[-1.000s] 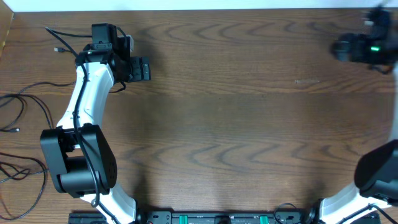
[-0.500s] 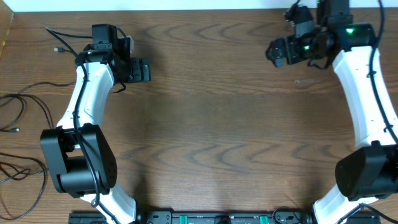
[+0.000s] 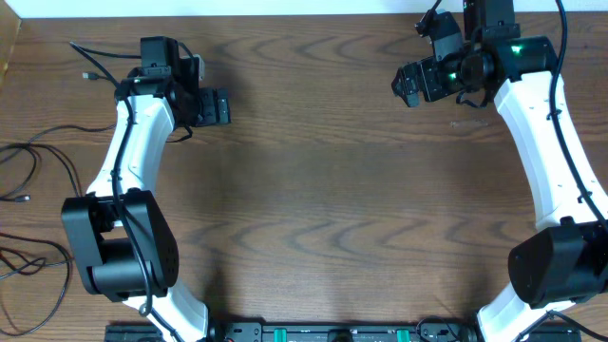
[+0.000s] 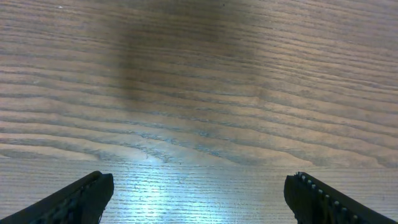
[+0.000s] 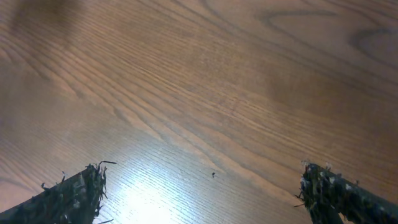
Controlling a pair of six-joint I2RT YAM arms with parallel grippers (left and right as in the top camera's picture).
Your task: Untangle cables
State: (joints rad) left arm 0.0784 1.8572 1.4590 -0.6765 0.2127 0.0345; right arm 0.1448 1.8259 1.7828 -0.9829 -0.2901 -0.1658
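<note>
Thin black cables [image 3: 38,157] lie in loose loops along the table's left edge in the overhead view. One small plug end [image 3: 87,75] lies at the far left and another [image 3: 21,199] lower down. No white cable shows. My left gripper [image 3: 220,105] is open and empty at the far left of the table, right of the cables; its wrist view [image 4: 198,193] shows only bare wood. My right gripper [image 3: 407,84] is open and empty at the far right of the table; its wrist view [image 5: 202,190] shows only bare wood too.
The wooden table [image 3: 313,190] fills the overhead view. More black cable loops [image 3: 28,261] lie at the lower left beside the left arm's base. The table's back edge runs along the top of the view.
My right arm has swung in from the far right edge toward the left, its gripper now further over the table. The left arm and the cables have not moved.
</note>
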